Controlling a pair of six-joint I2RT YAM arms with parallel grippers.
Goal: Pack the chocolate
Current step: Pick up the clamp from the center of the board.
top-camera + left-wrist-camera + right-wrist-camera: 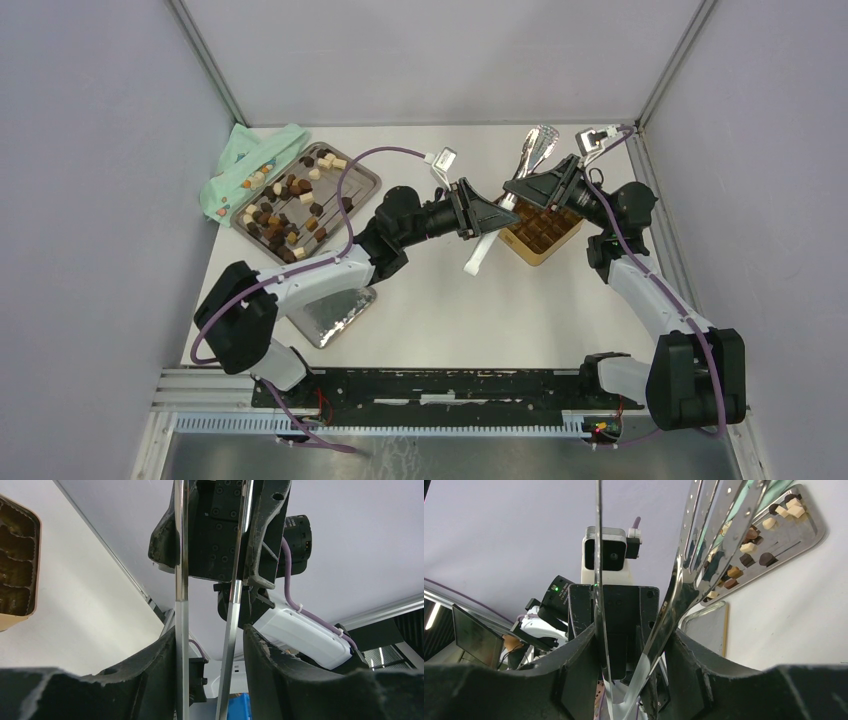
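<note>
**Chocolate far to the left, both grippers at the tongs**

The chocolate (290, 205) lies on the tray (368, 180) at the back left, well apart from both grippers. The left arm is nearer to it. The pieces are small lumps with no long side, spread along the slanted tray. The right gripper (633, 629) holds the tongs (481, 248), its 2 fingers half apart. The left gripper (209, 628) is around them too, but I cannot tell if it squeezes. The tongs point at the back wall, away from the chocolate. The gold tin (530, 255) is well below the right gripper.

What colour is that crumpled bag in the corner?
The crumpled bag is mint green; the top view shows it best.
</note>
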